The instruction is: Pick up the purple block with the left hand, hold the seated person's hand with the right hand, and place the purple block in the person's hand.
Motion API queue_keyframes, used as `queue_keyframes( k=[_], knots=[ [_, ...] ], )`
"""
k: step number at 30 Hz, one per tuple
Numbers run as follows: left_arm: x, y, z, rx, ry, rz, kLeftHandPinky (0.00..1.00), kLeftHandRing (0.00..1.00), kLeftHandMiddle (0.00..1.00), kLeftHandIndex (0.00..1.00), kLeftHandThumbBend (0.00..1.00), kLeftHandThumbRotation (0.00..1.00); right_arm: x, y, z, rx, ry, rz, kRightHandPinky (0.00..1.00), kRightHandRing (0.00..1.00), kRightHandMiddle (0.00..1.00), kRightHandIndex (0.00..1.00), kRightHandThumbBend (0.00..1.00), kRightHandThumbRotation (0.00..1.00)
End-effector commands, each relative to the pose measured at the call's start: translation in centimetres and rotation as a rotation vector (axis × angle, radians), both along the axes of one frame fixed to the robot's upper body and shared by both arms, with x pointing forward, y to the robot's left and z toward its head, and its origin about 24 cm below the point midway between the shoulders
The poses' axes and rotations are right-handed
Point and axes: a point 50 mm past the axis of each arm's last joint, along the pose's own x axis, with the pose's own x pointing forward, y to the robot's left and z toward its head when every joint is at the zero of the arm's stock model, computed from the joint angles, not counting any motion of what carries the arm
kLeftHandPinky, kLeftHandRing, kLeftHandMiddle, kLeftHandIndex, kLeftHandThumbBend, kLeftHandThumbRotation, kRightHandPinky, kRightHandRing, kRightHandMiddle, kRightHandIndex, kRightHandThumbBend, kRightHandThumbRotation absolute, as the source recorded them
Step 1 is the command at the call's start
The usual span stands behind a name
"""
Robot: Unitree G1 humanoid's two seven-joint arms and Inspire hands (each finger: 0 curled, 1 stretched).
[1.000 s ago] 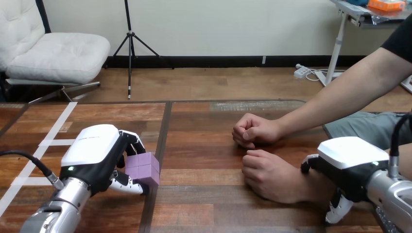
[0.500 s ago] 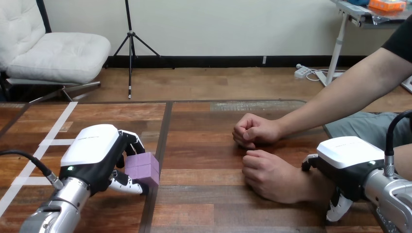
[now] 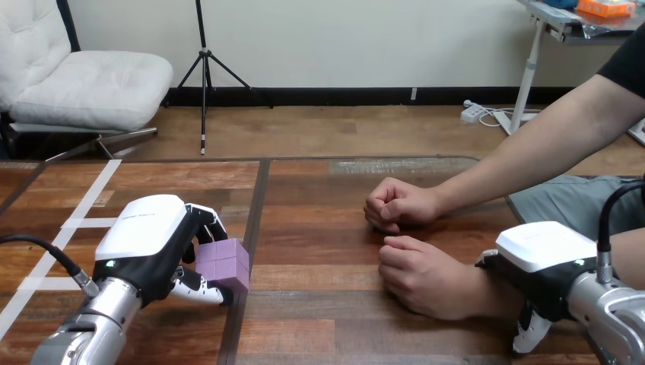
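Purple block (image 3: 226, 266) — likely rigid, light; left hand (image 3: 144, 243) curled round its flat sides. Right hand (image 3: 544, 262) beside person's wrist (image 3: 487, 293) — grip unclear.

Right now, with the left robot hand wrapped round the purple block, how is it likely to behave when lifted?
The purple block shows crisp square edges inside the curled left robot hand, so it is probably stiff. Its flat faces rest on the table, so it is unlikely to roll. The smooth-looking sides might slip in a loose grip.
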Motion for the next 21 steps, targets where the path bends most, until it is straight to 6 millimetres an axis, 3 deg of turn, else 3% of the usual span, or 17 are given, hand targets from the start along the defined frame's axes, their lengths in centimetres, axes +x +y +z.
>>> queue_keyframes(
  k=[1,21],
  knots=[
    [0.91,-0.12,2.48,-0.008,-0.105,-0.020,0.40,0.43,0.48,0.48,0.73,0.00,1.24,-0.62,1.17,-0.066,-0.045,0.001,0.85,0.85,0.85,0.82,0.79,0.08],
    [0.79,0.03,2.42,0.000,-0.091,-0.018,0.41,0.44,0.48,0.48,0.73,0.00,1.59,-1.44,1.03,-0.053,-0.110,-0.075,0.82,0.84,0.85,0.84,0.79,0.11]
  ],
)
